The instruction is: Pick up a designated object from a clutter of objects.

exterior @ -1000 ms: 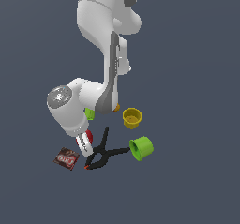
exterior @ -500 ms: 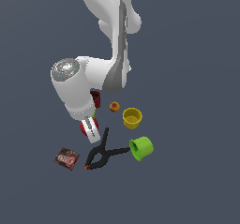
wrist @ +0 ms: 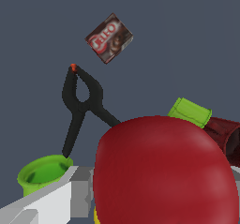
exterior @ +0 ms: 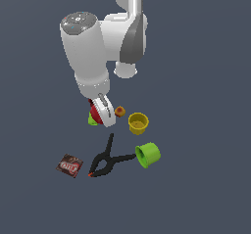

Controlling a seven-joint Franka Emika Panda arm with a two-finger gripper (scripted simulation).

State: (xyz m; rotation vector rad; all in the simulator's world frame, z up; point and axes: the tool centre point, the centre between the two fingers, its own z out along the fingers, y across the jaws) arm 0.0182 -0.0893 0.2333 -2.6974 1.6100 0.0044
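Both renders are evenly and softly lit, without cast shadows on the flat grey-blue ground. We see only a faint sheen on the white arm (exterior: 93, 57) (exterior view). The round red object (wrist: 164, 171) fills the wrist view, slightly soft-edged.

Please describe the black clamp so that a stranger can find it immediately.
Start at the white robot arm and go down past its gripper. The black clamp lies flat between the brown packet and the tipped green cup. Only it is black, with two long spread handles.
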